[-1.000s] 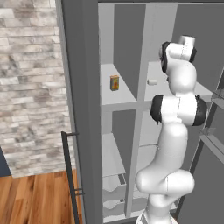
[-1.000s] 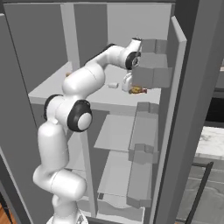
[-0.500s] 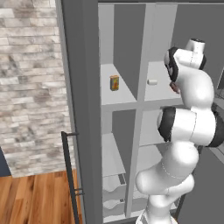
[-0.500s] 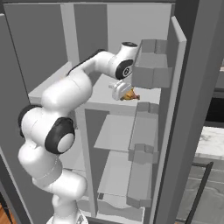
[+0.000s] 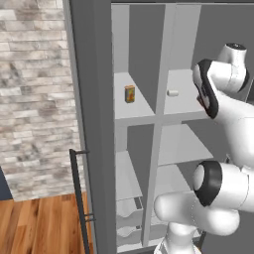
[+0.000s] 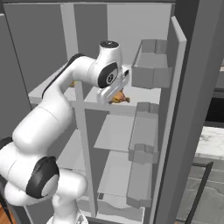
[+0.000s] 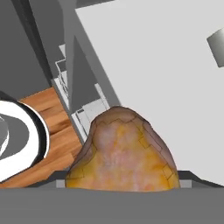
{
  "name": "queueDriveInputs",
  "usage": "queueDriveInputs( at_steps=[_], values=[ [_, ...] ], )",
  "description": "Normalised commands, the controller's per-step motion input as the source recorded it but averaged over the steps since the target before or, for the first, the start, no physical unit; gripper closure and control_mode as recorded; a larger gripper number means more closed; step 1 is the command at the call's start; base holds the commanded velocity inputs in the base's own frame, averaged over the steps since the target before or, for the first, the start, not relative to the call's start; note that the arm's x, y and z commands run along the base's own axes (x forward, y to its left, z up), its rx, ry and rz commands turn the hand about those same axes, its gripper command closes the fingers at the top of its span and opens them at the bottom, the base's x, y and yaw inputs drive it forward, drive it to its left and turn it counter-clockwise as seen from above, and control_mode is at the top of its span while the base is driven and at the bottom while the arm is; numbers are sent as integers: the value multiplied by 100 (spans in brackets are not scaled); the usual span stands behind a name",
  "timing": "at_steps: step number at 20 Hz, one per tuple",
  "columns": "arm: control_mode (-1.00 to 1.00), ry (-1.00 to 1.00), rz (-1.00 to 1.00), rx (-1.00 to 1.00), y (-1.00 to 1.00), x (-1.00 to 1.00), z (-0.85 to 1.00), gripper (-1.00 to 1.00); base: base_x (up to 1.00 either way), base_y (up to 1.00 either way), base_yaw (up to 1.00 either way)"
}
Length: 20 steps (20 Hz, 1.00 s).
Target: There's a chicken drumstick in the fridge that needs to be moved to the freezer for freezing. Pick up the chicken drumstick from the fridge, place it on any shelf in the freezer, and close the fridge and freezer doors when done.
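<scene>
One chicken drumstick point(image 7: 122, 153) clamped in fingers | freezer point(image 5: 130, 99) shelf: carton point(image 5: 129, 94)

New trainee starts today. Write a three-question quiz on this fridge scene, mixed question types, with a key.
1. True or false: the gripper is holding the chicken drumstick.
2. On which compartment's shelf does the small orange-yellow carton stand? A the freezer; B the fridge.
3. Fill in: both doors are ___.

Key: 1 true. 2 A. 3 open.
</scene>
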Motion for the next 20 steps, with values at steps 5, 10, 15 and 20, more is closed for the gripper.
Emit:
queueDriveInputs(
  at_steps=[5, 10, 15, 20],
  values=[
    [-100, 0, 0, 4, 41, -53, 39, 100, 0, 0, 0],
    [-100, 1, 0, 13, 18, -67, 27, 100, 0, 0, 0],
    [-100, 0, 0, 22, 53, -52, 1, 100, 0, 0, 0],
    [-100, -2, 0, 13, 79, -16, 0, 100, 0, 0, 0]
  ],
)
